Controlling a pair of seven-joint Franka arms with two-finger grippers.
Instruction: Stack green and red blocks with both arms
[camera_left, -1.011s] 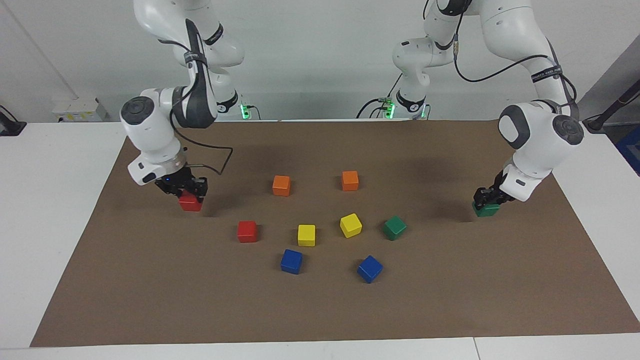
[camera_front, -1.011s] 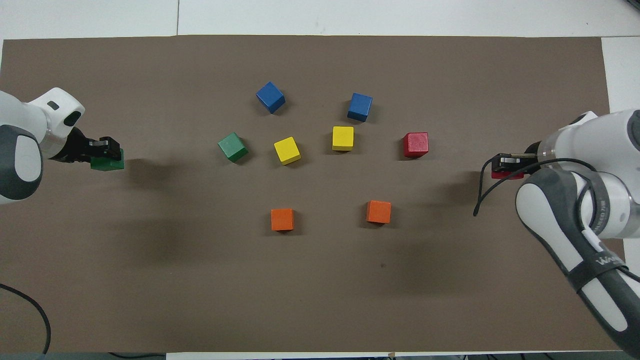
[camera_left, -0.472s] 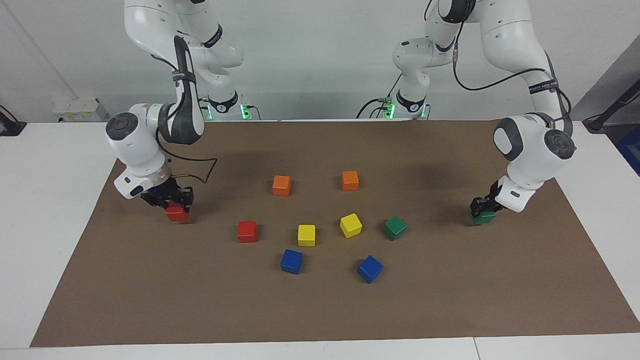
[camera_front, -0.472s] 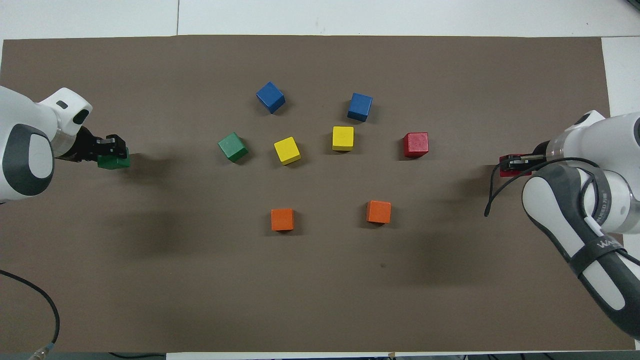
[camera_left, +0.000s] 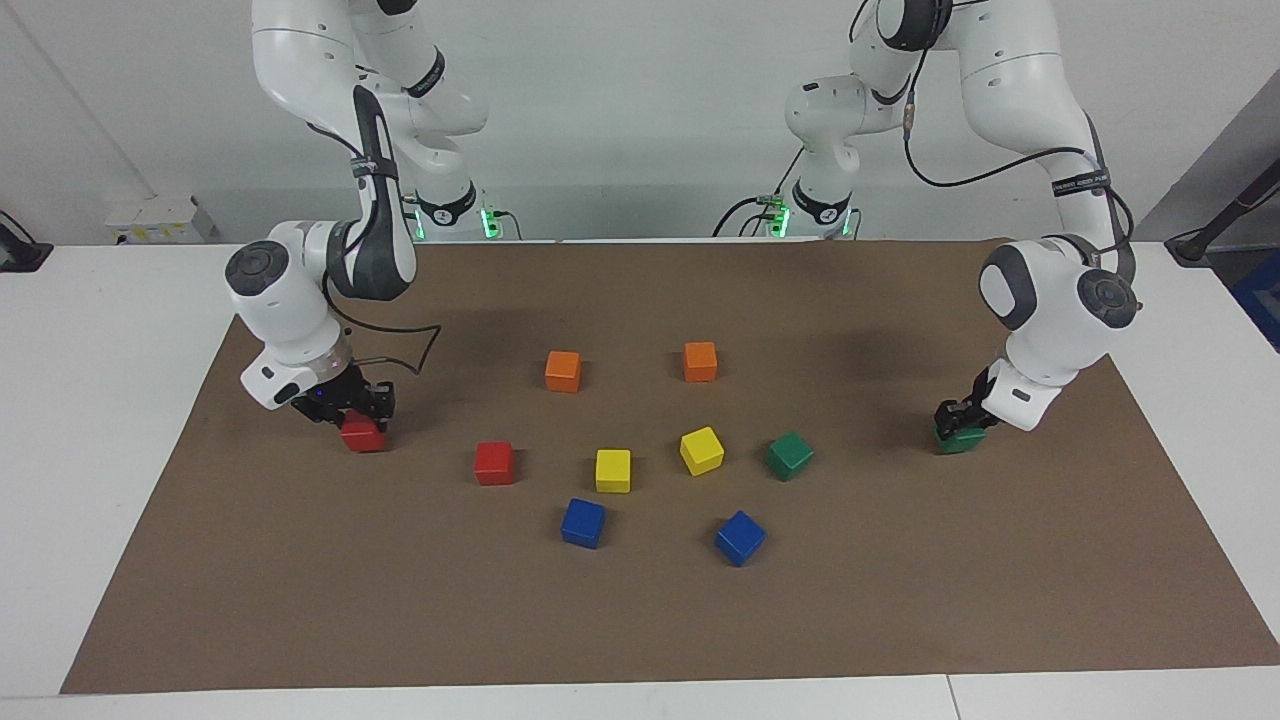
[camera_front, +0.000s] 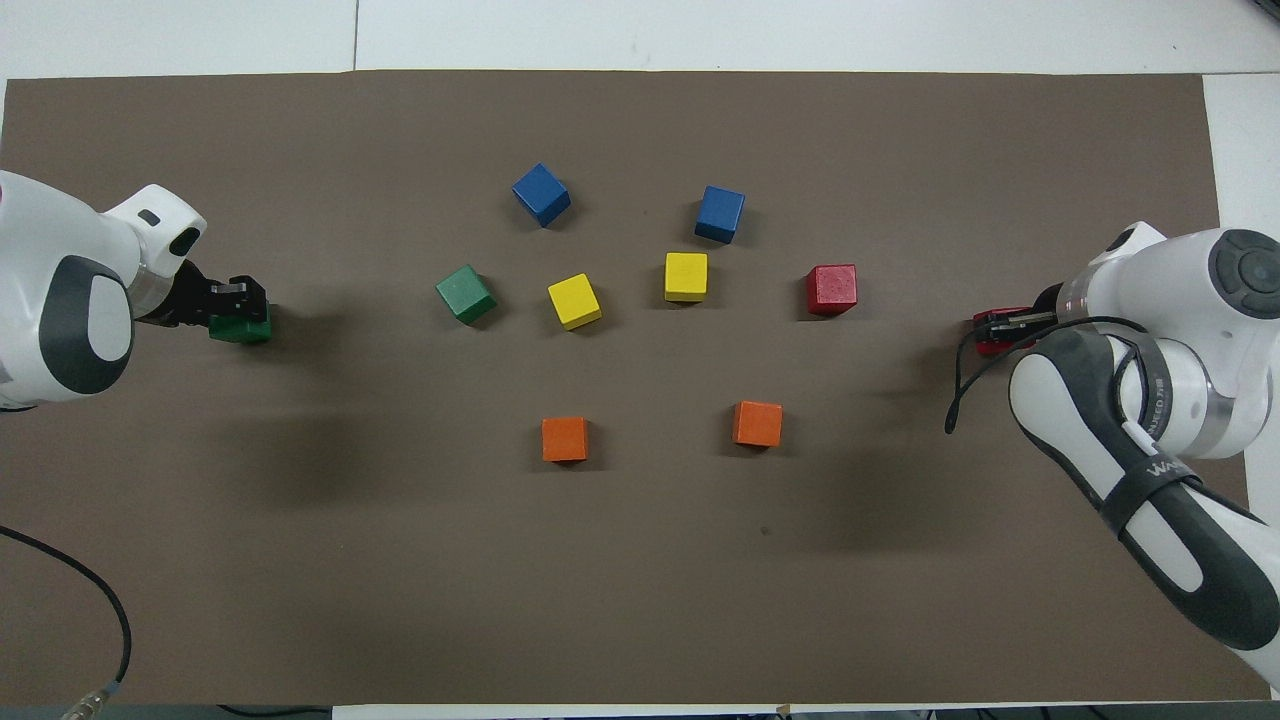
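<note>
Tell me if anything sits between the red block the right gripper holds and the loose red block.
Nothing visible does. Only bare brown mat lies between the held red block, shut in the right gripper, and the loose red block.

- My facing camera sits high across the counter (camera_left: 120, 420), looking at both arm bases; the right arm (camera_left: 300, 300) enters at that view's left.
- My overhead camera hangs high above the robots' end, looking forward and steeply down on the brown mat (camera_front: 640, 560).
- Neither is close; both take in the whole mat.
- Both share the mat, the cubes between the two sets of jaws, and the wrists, half a turn apart.
</note>
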